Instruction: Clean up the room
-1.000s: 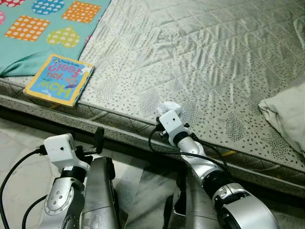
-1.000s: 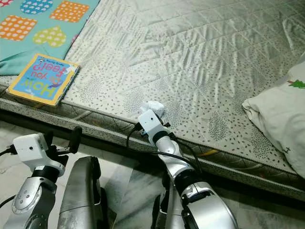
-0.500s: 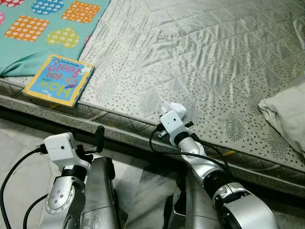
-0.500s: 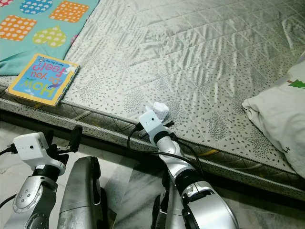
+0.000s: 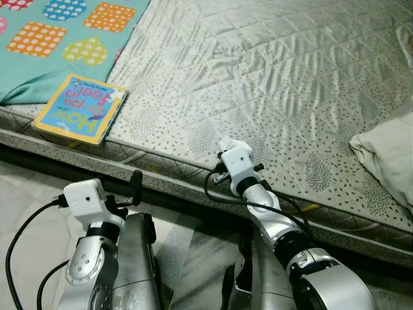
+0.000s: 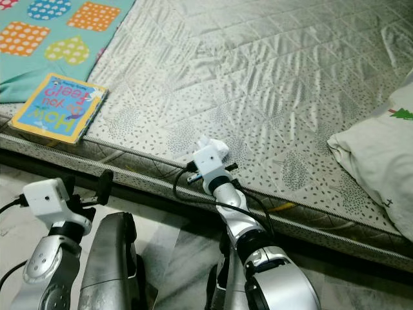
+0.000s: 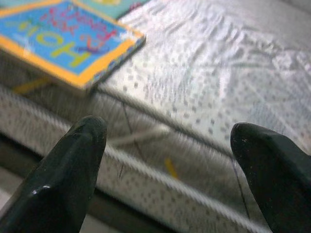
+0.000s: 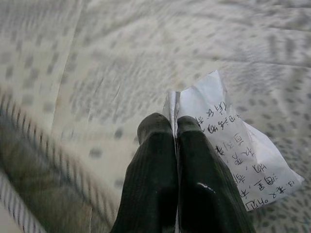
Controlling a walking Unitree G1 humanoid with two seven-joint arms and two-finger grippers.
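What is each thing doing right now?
Right gripper: shut on the paper scrap, over the mattress edge.
Paper scrap: crumpled, pinched between the fingers.
Left gripper: open, holding nothing.
Picture book: closed, flat on the mattress.
Pillow: lying on the mattress.

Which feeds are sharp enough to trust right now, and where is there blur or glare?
Both eye views are sharp, with sheen on the mattress but no washout. Left wrist view is soft: the book is readable but smeared, the open left pincer out of focus. Right wrist view blurs the bedding; the paper pinched in the right pincer is clearer.
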